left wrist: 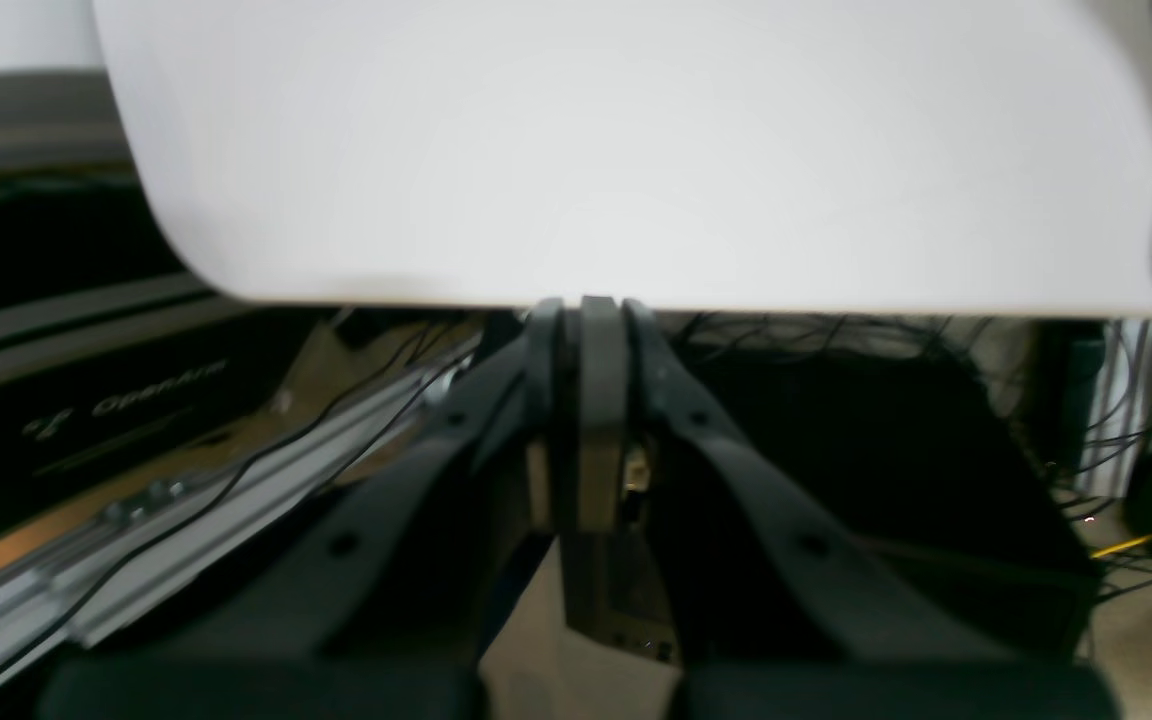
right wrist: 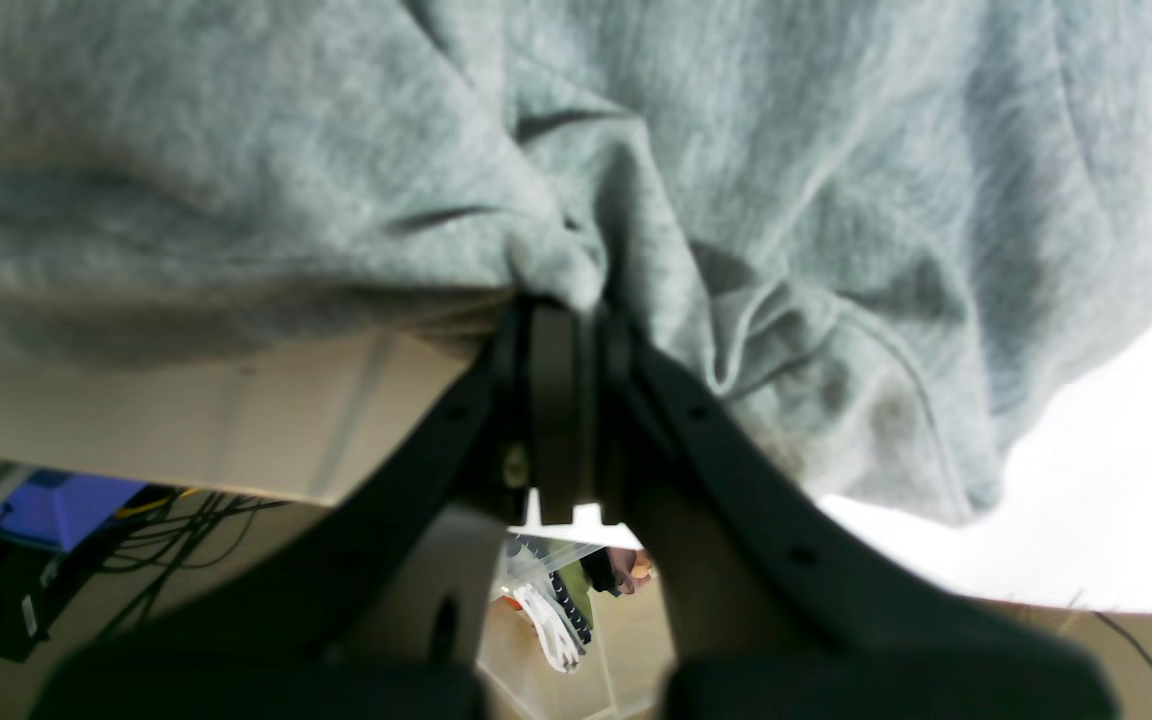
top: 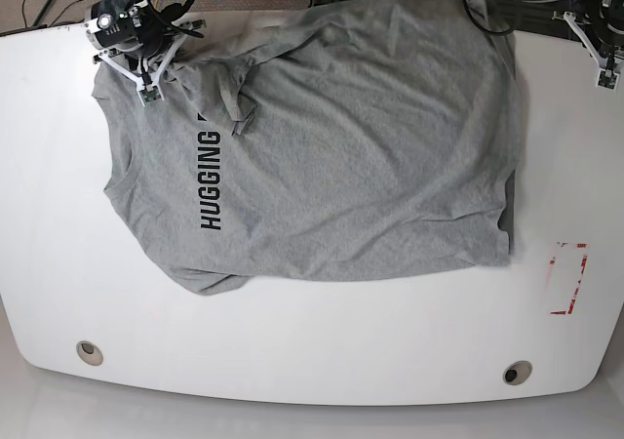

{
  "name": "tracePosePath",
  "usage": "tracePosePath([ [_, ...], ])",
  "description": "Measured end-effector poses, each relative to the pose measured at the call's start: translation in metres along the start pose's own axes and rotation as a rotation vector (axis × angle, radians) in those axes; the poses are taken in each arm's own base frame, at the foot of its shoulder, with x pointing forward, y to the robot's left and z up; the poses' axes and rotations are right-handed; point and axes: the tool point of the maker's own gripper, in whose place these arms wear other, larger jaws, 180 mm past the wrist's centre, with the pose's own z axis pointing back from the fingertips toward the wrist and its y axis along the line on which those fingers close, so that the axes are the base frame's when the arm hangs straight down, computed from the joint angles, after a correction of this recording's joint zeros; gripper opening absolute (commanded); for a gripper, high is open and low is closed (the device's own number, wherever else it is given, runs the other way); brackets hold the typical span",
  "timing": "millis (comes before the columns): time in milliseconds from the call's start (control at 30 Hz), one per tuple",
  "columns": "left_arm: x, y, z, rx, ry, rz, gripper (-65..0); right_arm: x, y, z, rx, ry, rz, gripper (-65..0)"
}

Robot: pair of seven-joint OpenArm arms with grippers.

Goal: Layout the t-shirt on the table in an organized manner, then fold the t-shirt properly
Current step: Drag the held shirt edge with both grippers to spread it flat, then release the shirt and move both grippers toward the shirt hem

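A grey t-shirt [top: 361, 137] with black "HUGGING" lettering lies spread and wrinkled across the white table [top: 292, 351], its top-left part bunched. My right gripper [top: 148, 94] sits at the shirt's far-left corner. In the right wrist view its jaws [right wrist: 561, 305] are shut, with a fold of grey fabric [right wrist: 736, 150] pinched at the tips near the table edge. My left gripper [top: 605, 76] hovers at the far-right edge, off the shirt. In the left wrist view it [left wrist: 586, 305] is shut with nothing in it, just at the tabletop's [left wrist: 636, 150] rim.
A red-outlined rectangle mark [top: 569, 279] is on the table right of the shirt. Two round grommet holes [top: 89, 352] [top: 517, 372] sit near the front edge. Cables and frame rails [left wrist: 236, 470] lie beyond the far edge.
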Motion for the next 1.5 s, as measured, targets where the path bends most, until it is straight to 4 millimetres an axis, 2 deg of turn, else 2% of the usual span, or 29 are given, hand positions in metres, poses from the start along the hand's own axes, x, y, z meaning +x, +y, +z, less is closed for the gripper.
tracePosePath([
  [100,0.002,0.001,0.000,0.002,-0.007,0.001,-63.9,0.000,-0.002,0.000,-0.004,0.001,0.005,-62.6],
  [167,0.004,0.001,0.000,0.002,-0.011,0.003,-63.9,0.000,-0.003,0.001,-0.006,0.001,0.006,-57.2],
  [367,0.021,0.006,-0.002,0.017,-0.051,0.022,-63.7,-0.002,-0.004,0.001,-0.010,0.006,0.003,-32.5],
  [467,0.036,0.007,-0.003,0.020,-0.089,0.026,-63.7,-0.002,-0.005,0.001,-0.012,0.006,-0.001,-27.1],
  [567,0.048,0.002,-0.006,0.010,-0.111,0.013,-61.5,-0.004,-0.010,0.002,-0.023,0.007,-0.015,-27.4],
  [733,0.069,-0.010,-0.009,-0.024,-0.152,0.001,-51.2,-0.008,-0.015,0.004,-0.029,0.010,-0.043,-27.4],
  [833,0.082,-0.009,-0.010,-0.020,-0.156,0.011,-46.8,-0.007,-0.013,0.005,-0.001,-0.014,-0.066,-27.4],
  [1000,0.107,-0.004,-0.010,-0.006,-0.183,0.029,-45.3,0.002,-0.017,0.013,0.036,-0.102,-0.145,-27.3],
  [1133,0.129,-0.004,-0.008,-0.008,-0.234,0.028,-45.3,0.001,-0.030,0.019,0.014,-0.124,-0.188,-27.3],
  [1200,0.137,-0.007,-0.008,-0.011,-0.244,0.020,-45.3,0.001,-0.036,0.021,0.003,-0.126,-0.193,-27.3],
  [1433,0.179,-0.020,-0.003,-0.041,-0.332,-0.022,-44.9,0.025,-0.055,0.030,-0.012,-0.189,-0.165,-27.4],
  [1500,0.188,-0.024,-0.001,-0.049,-0.351,-0.036,-44.9,0.027,-0.058,0.032,0.000,-0.174,-0.154,-27.6],
])
